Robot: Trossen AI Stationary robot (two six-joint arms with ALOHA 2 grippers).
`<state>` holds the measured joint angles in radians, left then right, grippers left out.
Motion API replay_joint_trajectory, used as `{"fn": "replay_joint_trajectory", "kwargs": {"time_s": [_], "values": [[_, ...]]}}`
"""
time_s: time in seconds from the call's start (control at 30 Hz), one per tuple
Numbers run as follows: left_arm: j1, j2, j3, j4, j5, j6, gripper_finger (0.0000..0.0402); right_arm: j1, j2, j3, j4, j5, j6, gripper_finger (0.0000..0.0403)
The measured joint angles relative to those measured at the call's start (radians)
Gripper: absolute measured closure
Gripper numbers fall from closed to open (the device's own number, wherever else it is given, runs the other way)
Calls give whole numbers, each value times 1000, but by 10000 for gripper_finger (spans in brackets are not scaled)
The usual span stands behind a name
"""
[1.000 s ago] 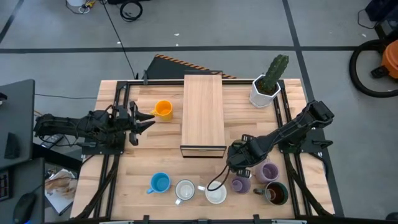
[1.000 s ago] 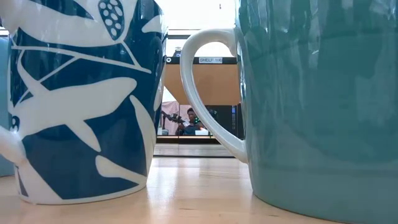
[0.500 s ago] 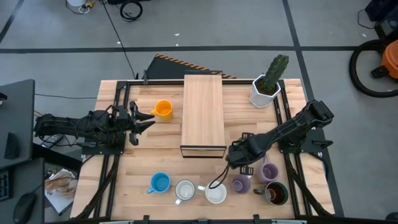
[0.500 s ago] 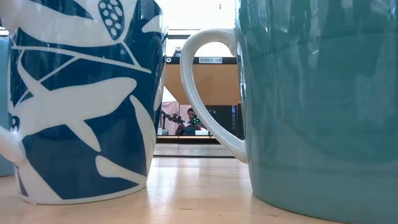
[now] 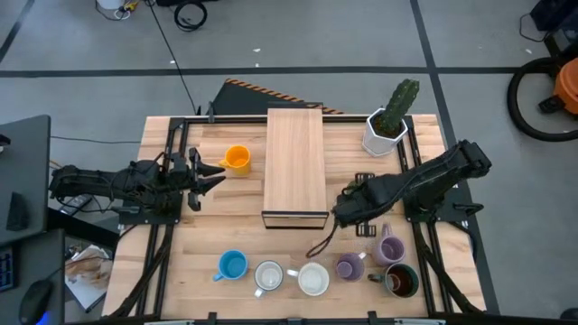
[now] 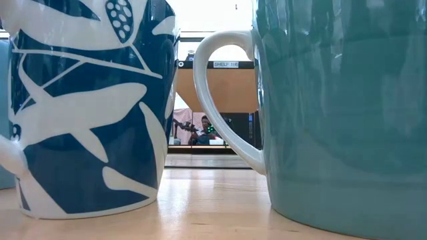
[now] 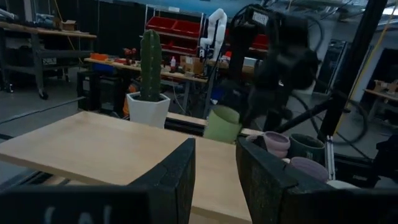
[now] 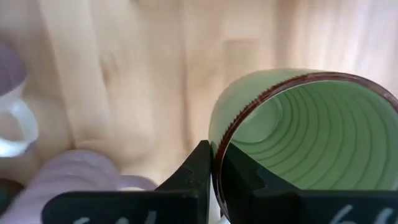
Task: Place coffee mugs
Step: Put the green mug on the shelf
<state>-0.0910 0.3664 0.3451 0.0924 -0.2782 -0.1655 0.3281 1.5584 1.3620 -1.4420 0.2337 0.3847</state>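
My right gripper is at the table's right middle, pointing down and shut on a green mug, also visible in the left wrist view as the green mug. In the high view the gripper hides that mug. An orange mug stands on its base at the far left, just beyond my left gripper, which waits level and open. Along the near edge stand a blue mug, two white mugs, two purple mugs and a dark mug. My right gripper pinches the green mug's rim, one finger inside the mug and one outside. The fingers come from above, pointing steeply down. The mug hangs below them with its mouth up; its base is hidden behind the wooden shelf in the left wrist view.
A long wooden shelf lies down the table's middle. A white planter with a cactus stands at the far right. In the low view a blue-and-white mug and a teal mug fill the foreground.
My right gripper has risen and drawn back from the row of mugs toward the table's far edge, rolling a little at the wrist. The green mug it stood over has risen with it.
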Motion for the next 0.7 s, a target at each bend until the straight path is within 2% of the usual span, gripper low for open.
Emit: {"fn": "replay_joint_trajectory", "kwargs": {"time_s": [0.23, 0.37, 0.5, 0.7], "values": [[0, 0, 0, -44, 148, -36, 280, -65, -37, 69, -37, 31, -294, 373], [0, 0, 0, -49, 153, -42, 280, -116, -49, 113, -57, 45, -464, 373], [0, 0, 0, -52, 153, -61, 280, -178, -49, 172, -110, 104, -562, 373], [0, 26, 0, -52, 153, -88, 280, -281, -50, 238, -74, 146, -815, 376]]}}
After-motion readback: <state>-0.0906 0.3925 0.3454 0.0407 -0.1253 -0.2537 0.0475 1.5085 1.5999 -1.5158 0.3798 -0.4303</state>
